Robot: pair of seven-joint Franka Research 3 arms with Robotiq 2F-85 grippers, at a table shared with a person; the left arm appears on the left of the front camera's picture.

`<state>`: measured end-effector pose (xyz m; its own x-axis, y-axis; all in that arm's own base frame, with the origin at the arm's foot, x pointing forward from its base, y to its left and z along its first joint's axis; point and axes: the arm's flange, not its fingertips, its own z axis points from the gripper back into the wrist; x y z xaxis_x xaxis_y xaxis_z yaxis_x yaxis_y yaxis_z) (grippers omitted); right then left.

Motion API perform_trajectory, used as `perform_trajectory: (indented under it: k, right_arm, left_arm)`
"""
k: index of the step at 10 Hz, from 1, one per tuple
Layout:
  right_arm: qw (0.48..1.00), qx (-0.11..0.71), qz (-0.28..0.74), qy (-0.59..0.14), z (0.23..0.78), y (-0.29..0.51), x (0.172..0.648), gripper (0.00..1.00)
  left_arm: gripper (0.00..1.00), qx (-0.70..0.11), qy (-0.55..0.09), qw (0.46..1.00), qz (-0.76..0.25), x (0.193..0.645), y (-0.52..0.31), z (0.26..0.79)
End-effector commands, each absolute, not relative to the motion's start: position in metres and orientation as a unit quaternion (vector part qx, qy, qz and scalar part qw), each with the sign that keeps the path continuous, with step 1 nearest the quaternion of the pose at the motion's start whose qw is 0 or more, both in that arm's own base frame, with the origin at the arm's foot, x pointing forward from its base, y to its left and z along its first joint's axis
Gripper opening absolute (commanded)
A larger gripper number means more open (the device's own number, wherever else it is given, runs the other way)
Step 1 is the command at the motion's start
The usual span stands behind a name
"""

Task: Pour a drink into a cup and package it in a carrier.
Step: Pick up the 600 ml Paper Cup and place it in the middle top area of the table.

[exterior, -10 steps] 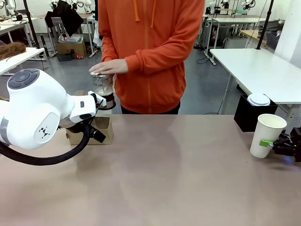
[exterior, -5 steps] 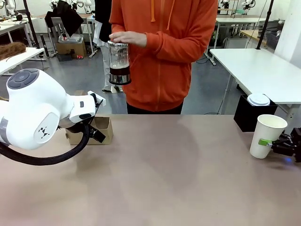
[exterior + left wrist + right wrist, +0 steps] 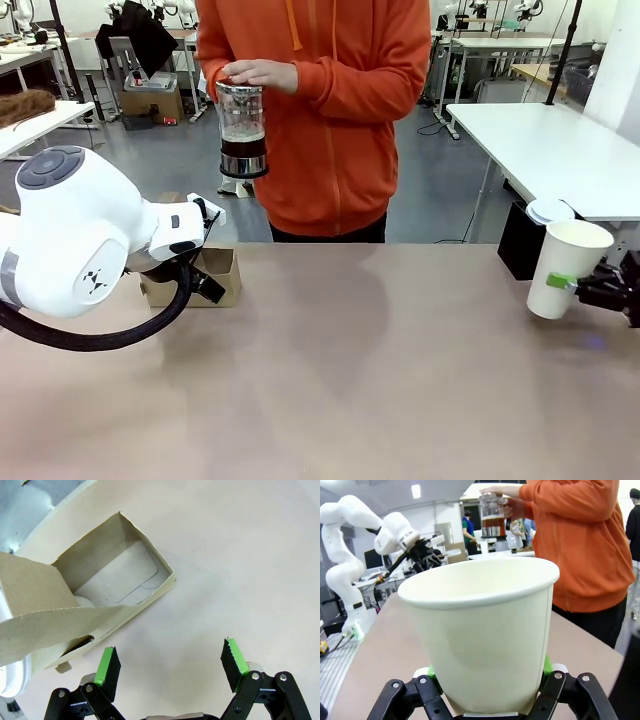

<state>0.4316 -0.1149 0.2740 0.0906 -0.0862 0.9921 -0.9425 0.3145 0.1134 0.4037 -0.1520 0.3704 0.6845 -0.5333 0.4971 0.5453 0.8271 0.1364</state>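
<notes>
At the right table edge my right gripper [image 3: 572, 284] is shut on the lower part of the white paper cup [image 3: 570, 262], which hangs just above the table, slightly tilted. The right wrist view has the cup [image 3: 485, 630] close up and empty, with the right gripper [image 3: 487, 706] clamped on its sides. The person holds the glass jug of dark drink [image 3: 243, 130] at chest height, one hand on its lid. The brown cardboard carrier [image 3: 218, 276] sits far left. My left gripper [image 3: 171, 662] hovers open above the table beside the carrier [image 3: 100, 587].
A black box [image 3: 515, 243] with a loose white lid [image 3: 549, 210] on top stands behind the cup. My bulky left arm [image 3: 75, 240] blocks part of the carrier. The person in an orange hoodie [image 3: 330, 120] stands at the far edge.
The right gripper has shut on the cup and lifted it slightly, tilting it. The person has raised the jug from beside the carrier to chest height.
</notes>
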Motion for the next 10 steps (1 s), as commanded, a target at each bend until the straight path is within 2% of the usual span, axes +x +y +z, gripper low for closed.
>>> perform_trajectory:
  k: [1, 4, 8, 10]
  right_arm:
    - [0.607, 0.433, 0.364, -0.558, 0.308, -0.063, 0.435, 0.80]
    - [0.620, 0.420, 0.363, -0.554, 0.318, 0.033, 0.480, 0.80]
    - [0.614, 0.399, 0.347, -0.586, 0.267, 0.098, 0.552, 0.80]
    - [0.611, 0.400, 0.329, -0.599, 0.250, 0.103, 0.571, 0.80]
  left_arm:
    - [1.00, -0.012, -0.267, 0.918, -0.294, 0.403, -0.152, 0.371]
    - [1.00, -0.012, -0.267, 0.918, -0.294, 0.403, -0.152, 0.371]
    - [1.00, -0.012, -0.267, 0.918, -0.294, 0.403, -0.152, 0.371]
    - [1.00, -0.012, -0.267, 0.918, -0.294, 0.403, -0.152, 0.371]
